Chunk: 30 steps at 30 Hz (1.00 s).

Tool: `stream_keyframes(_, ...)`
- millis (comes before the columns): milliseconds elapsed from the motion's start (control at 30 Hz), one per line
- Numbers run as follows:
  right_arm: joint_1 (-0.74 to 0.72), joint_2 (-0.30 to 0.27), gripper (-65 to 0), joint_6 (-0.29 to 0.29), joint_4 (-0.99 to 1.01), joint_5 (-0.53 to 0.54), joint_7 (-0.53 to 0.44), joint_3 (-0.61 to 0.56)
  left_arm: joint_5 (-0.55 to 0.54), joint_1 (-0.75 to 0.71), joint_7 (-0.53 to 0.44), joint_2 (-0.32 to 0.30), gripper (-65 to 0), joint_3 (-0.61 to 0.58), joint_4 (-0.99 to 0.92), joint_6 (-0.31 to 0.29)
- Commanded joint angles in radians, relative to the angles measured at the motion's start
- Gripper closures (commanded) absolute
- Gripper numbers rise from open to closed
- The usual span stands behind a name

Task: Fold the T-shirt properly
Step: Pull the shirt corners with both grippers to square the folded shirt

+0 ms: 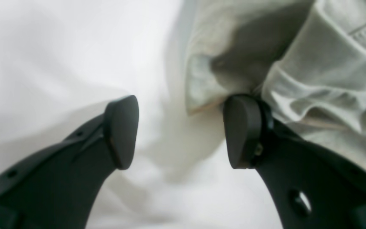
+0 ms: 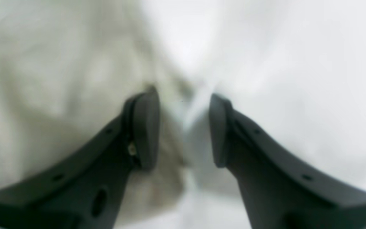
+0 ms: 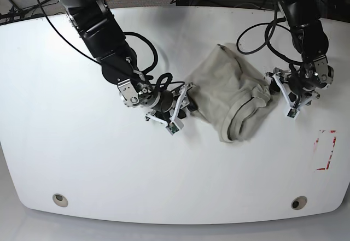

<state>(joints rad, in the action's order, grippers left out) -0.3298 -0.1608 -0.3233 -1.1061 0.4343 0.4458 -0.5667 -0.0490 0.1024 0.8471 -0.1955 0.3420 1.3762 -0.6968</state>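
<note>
The T-shirt (image 3: 232, 96) lies bunched and crumpled on the white table (image 3: 82, 170), towards the far-right part of it. The left gripper (image 1: 181, 132) sits at the shirt's left edge, jaws spread wide with nothing between them; one fingertip (image 1: 241, 130) touches a fold of cloth. The right gripper (image 2: 184, 128) is at the shirt's right edge, jaws parted; the blurred view seems to show a fabric edge in the gap, unpinched.
</note>
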Motion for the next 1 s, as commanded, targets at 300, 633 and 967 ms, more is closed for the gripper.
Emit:
stream_keyframes(300, 0.197, -0.061, -23.8, -0.026, -0.332, 0.005, 0.117, 0.003, -0.009, 0.125, 0.002, 0.023, -39.0, -0.168, -0.016, -0.001)
stream_keyframes(633, 0.285, -0.067, -23.8, -0.032, -0.424, 0.01, 0.133, 0.004, -0.002, 0.155, 0.008, 0.06, -39.0, -0.177, 0.042, -0.001)
stream_keyframes(967, 0.285, -0.118, -23.8, -0.139, -0.526, 0.011, 0.203, 0.216, -0.007, -0.01, 0.01, -0.074, -39.2, -0.174, 0.337, -0.001)
